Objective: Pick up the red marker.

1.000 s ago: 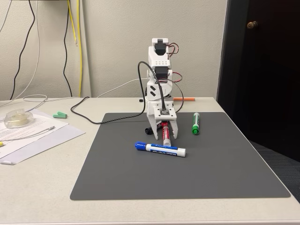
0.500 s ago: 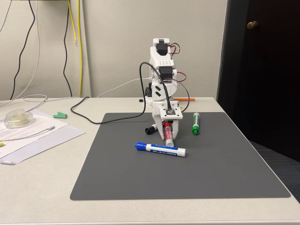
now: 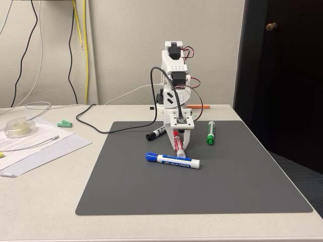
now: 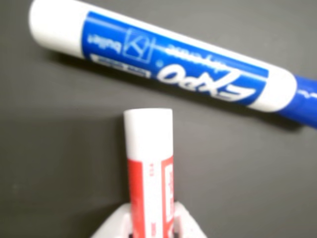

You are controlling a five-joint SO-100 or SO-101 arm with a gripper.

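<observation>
Gripper (image 3: 179, 144) clenched on red marker (image 4: 148, 191) (white end down); shallow grip, could slip onto blue marker (image 4: 163, 67) just nearer.

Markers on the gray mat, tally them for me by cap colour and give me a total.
Red: 1, the red marker in the gripper
Blue: 1, the blue marker
Green: 1, the green marker
Black: 1, the black marker
Total: 4

Beige wall (image 3: 126, 45), dark door (image 3: 282, 75)
</observation>
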